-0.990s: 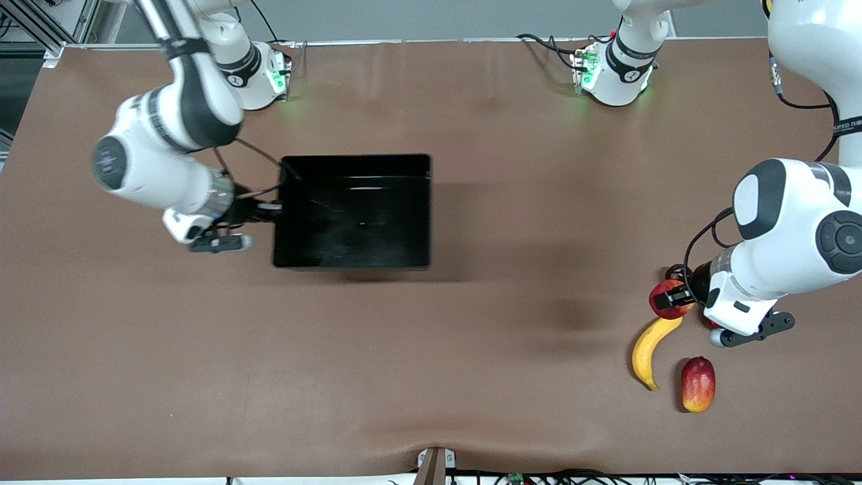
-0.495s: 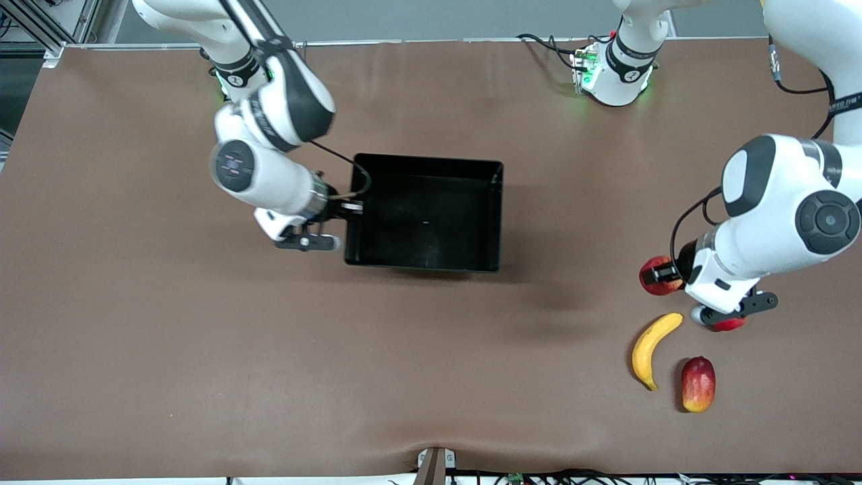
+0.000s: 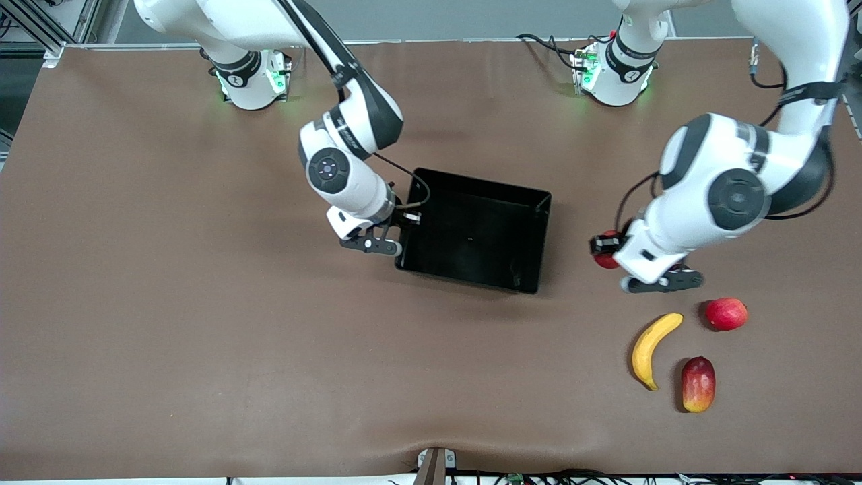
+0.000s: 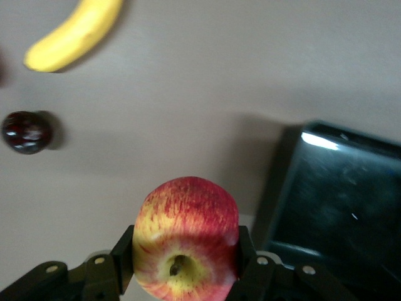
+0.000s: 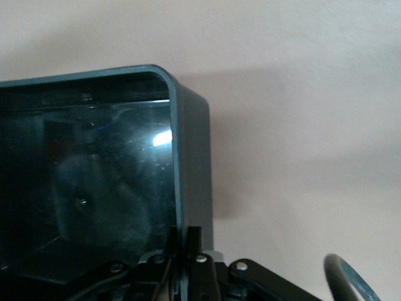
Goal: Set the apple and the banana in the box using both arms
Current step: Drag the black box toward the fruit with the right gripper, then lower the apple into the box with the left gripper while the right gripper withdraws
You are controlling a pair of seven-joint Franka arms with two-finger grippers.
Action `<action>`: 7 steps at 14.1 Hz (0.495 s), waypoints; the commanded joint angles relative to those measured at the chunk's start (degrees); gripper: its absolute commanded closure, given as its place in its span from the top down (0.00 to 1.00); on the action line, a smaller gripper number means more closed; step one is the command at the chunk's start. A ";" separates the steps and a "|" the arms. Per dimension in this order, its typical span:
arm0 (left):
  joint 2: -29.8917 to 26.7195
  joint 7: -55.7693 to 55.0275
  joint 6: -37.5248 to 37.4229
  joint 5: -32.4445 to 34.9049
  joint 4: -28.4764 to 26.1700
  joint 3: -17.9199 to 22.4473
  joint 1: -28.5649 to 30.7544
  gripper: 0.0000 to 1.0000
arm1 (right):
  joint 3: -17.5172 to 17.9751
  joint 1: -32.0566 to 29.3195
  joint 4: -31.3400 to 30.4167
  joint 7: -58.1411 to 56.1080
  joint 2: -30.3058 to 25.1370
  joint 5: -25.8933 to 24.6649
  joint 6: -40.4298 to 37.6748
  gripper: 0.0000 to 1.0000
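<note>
The red apple with yellow streaks (image 3: 610, 260) (image 4: 187, 216) hangs in my left gripper (image 3: 604, 250) (image 4: 185, 254), which is shut on it over bare table between the box and the loose fruits. The black box (image 3: 471, 229) (image 4: 338, 207) (image 5: 88, 188) is held up over mid-table, turned a little askew. My right gripper (image 3: 407, 219) (image 5: 186, 241) is shut on the box's wall at the end toward the right arm, one finger inside and one outside. The yellow banana (image 3: 650, 347) (image 4: 75, 34) lies on the table nearer the front camera than the left gripper.
A pinkish-red round fruit (image 3: 726, 313) lies beside the banana, toward the left arm's end. A red-and-yellow mango-like fruit (image 3: 698, 384) lies nearer the front camera. A small dark maroon fruit (image 4: 25, 132) shows only in the left wrist view.
The right arm has carried the box through the air toward the left arm's end, lowering it and turning it slightly. The left arm has lifted the apple away from the other fruits and carried it toward the box.
</note>
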 commanded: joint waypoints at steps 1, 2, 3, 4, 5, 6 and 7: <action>1.44 -1.60 3.30 -0.51 -0.69 -0.52 -4.09 0.00 | -1.29 0.12 -0.08 0.20 0.54 -0.01 6.95 1.00; 2.58 -4.65 4.35 -0.42 -0.60 -0.52 -5.94 0.00 | -1.20 -0.15 -0.18 0.38 -0.24 -0.02 6.99 1.00; 3.81 -7.99 5.50 -0.07 -0.60 -0.52 -8.22 0.00 | -1.28 -0.24 -0.18 0.55 -0.77 0.24 7.07 1.00; 5.13 -9.85 6.64 0.11 -0.60 -0.44 -9.98 0.00 | -1.29 -0.59 0.00 0.64 -1.30 0.24 6.90 1.00; 6.10 -10.30 7.69 0.37 -0.60 -0.35 -11.31 0.00 | -1.37 -1.03 0.00 0.30 -2.09 0.15 6.46 1.00; 7.41 -10.40 8.49 1.42 -0.60 -0.35 -12.02 0.00 | -1.46 -2.16 0.35 0.03 -2.97 -0.02 3.50 1.00; 8.30 -10.48 8.84 2.30 -0.69 -0.44 -12.98 0.00 | -1.46 -3.48 1.22 -0.15 -3.67 -0.28 -1.58 1.00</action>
